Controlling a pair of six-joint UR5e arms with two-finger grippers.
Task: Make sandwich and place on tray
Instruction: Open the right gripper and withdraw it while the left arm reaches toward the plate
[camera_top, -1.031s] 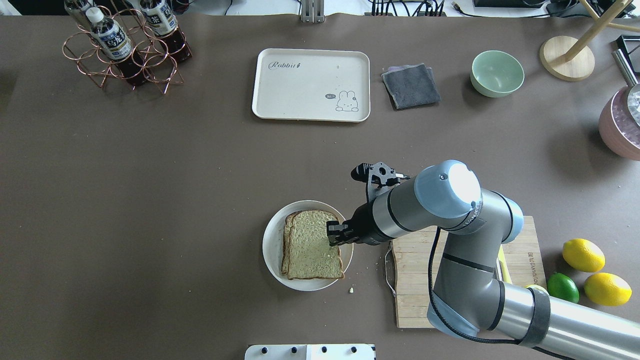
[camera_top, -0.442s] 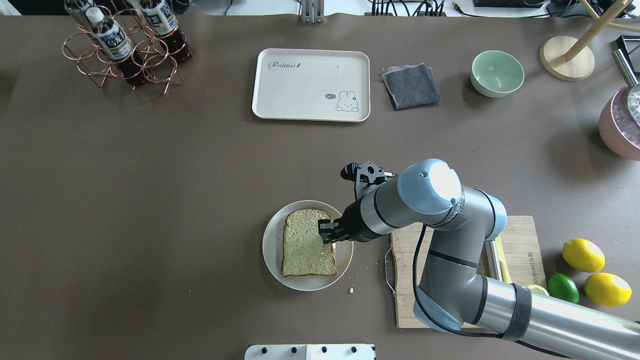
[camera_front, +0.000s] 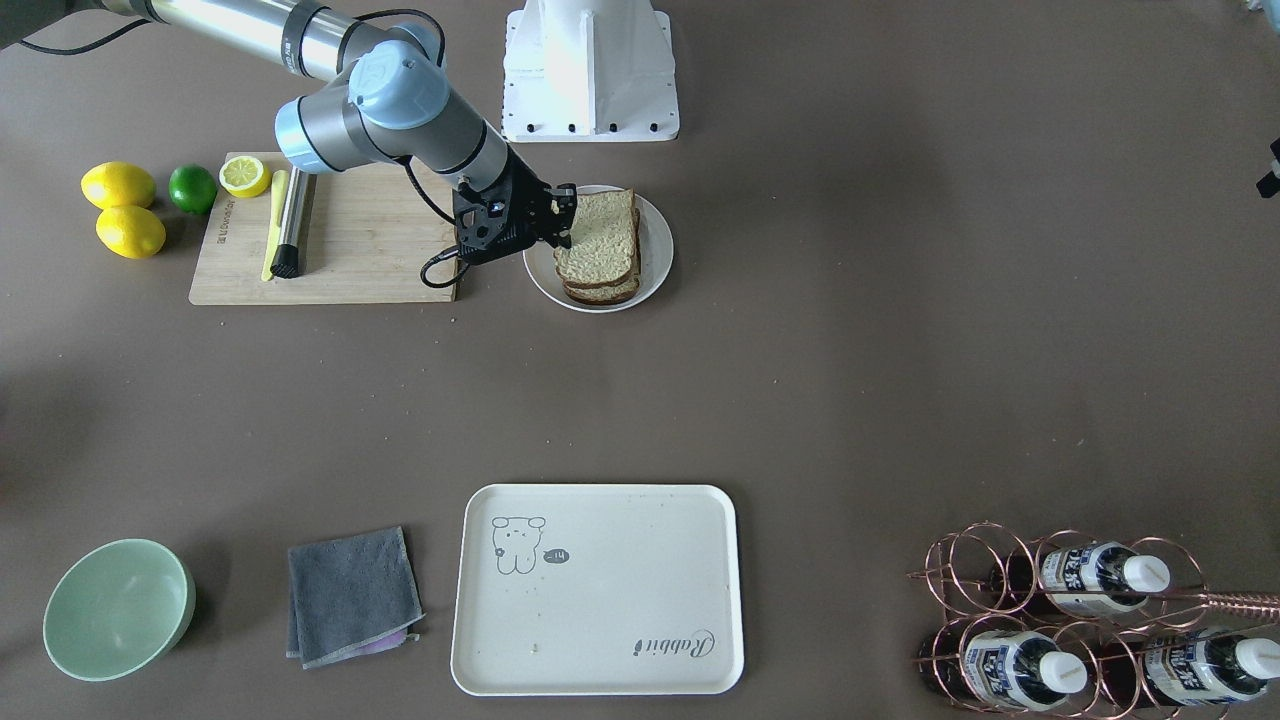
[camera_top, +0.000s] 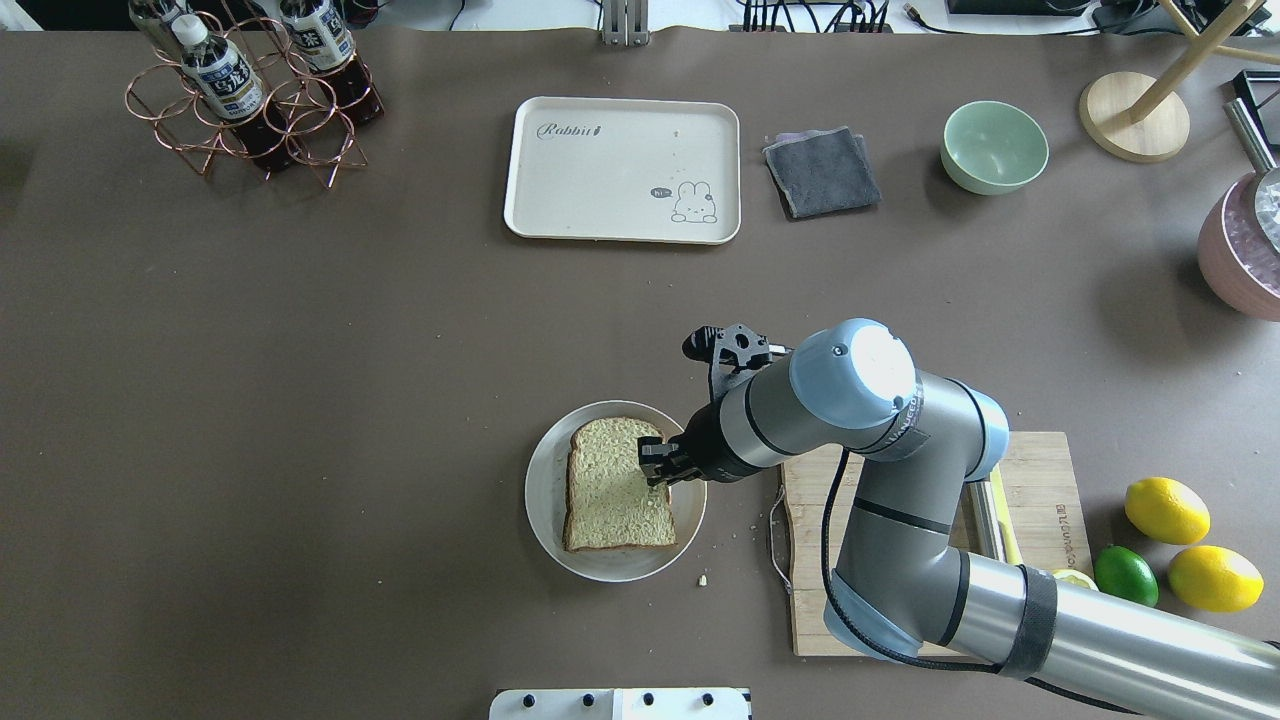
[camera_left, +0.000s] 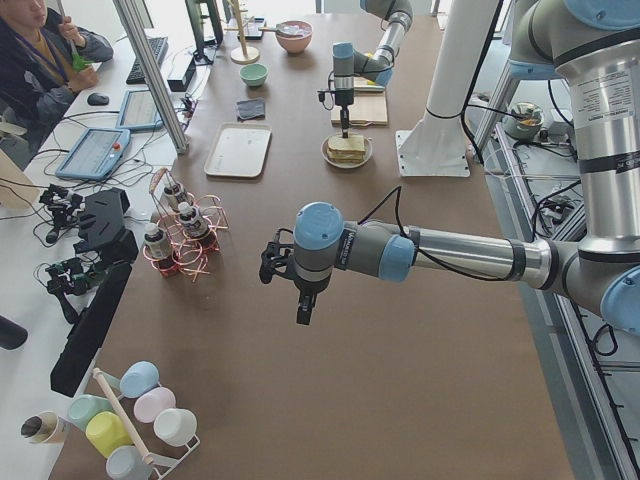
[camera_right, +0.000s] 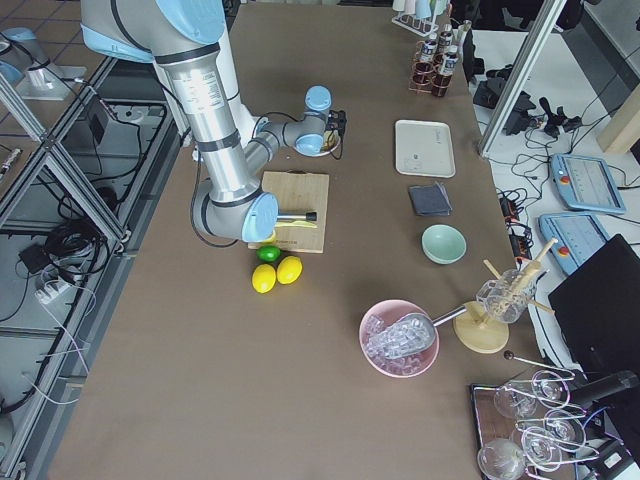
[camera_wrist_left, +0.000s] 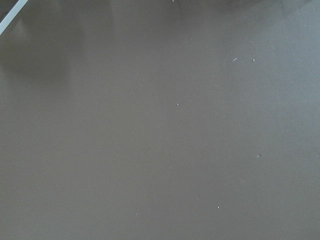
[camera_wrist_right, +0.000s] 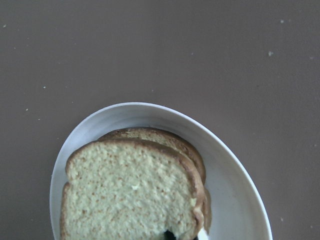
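The sandwich (camera_top: 610, 485) lies on a round white plate (camera_top: 540, 490) at the table's near middle. It also shows in the front view (camera_front: 598, 245) and in the right wrist view (camera_wrist_right: 130, 200). Two speckled slices are stacked; the egg between them is hidden. My right gripper (camera_top: 655, 465) is shut on the right edge of the top slice, which tilts up slightly on that side (camera_front: 562, 215). The cream tray (camera_top: 622, 170) lies far across the table. My left gripper (camera_left: 303, 315) hangs over bare table far to the left; I cannot tell whether it is open or shut.
A wooden cutting board (camera_top: 830, 540) with a knife lies right of the plate, under my right arm. Lemons (camera_top: 1166, 510) and a lime sit beyond it. A grey cloth (camera_top: 822, 172) and green bowl (camera_top: 994, 147) lie right of the tray; a bottle rack (camera_top: 250, 95) stands far left.
My right gripper has moved left with the top slice, which slid up and left over the bottom slice. Little has moved in the last half second.
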